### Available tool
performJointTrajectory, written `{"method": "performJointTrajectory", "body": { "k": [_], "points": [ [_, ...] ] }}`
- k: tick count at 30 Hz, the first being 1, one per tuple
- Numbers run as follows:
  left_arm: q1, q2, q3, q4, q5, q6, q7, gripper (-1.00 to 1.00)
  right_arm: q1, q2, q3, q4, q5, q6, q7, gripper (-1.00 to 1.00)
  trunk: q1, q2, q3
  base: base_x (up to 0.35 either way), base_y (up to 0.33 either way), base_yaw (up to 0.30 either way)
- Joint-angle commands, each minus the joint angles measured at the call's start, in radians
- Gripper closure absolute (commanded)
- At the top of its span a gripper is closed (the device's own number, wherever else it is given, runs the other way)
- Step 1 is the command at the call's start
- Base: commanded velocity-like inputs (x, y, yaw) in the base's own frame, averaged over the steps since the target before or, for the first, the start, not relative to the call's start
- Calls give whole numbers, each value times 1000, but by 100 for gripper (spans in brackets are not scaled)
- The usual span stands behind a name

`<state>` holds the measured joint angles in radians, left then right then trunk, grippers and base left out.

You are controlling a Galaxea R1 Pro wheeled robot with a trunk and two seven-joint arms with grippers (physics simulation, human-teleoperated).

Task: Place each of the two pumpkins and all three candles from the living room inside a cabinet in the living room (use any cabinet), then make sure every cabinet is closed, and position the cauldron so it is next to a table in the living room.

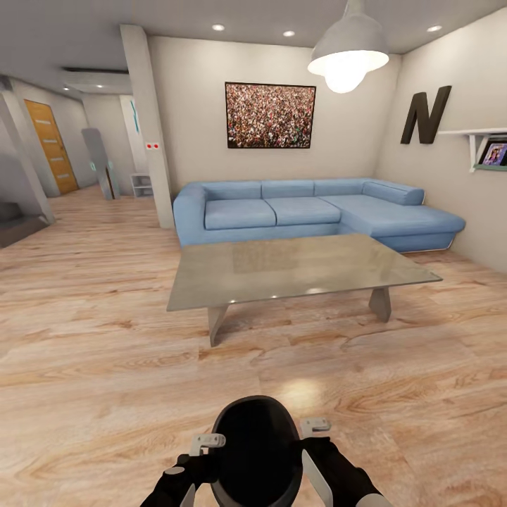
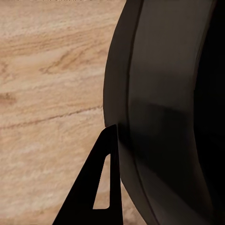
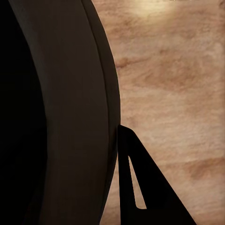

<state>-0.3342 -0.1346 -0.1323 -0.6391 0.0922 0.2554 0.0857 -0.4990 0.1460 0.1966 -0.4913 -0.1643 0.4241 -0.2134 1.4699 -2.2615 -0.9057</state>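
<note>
A black cauldron (image 1: 255, 451) hangs low in front of me over the wood floor, held from both sides. My left gripper (image 1: 201, 445) is shut on its left rim and my right gripper (image 1: 315, 428) on its right rim. In the left wrist view a dark finger (image 2: 101, 187) lies against the cauldron's outer wall (image 2: 164, 108). The right wrist view shows the same, with a finger (image 3: 140, 187) against the wall (image 3: 61, 108). A grey low table (image 1: 296, 267) stands ahead, apart from the cauldron. The pumpkins, candles and cabinet are out of view.
A blue corner sofa (image 1: 310, 211) sits behind the table against the back wall. A pendant lamp (image 1: 348, 56) hangs above. A wall shelf (image 1: 479, 141) is at the right. A column (image 1: 151, 127) and a hallway with an orange door (image 1: 51, 144) lie to the left.
</note>
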Motion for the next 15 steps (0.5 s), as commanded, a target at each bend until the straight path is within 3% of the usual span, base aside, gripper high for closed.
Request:
{"method": "performJointTrajectory", "body": {
  "k": [1, 6, 15],
  "points": [
    [0, 1, -4, -2, 3, 5, 11, 100, -1, -1, 7, -3, -9, 4, -9, 100, 0, -1, -1, 0, 0, 0],
    [0, 1, -4, -1, 3, 5, 11, 100, -1, 0, 7, -3, -9, 4, -9, 100, 0, -1, -1, 97, 0, 0],
    [0, 1, -4, -2, 3, 5, 11, 100, -1, -1, 7, -3, -9, 4, -9, 100, 0, -1, -1, 262, -30, 0]
  ]
}}
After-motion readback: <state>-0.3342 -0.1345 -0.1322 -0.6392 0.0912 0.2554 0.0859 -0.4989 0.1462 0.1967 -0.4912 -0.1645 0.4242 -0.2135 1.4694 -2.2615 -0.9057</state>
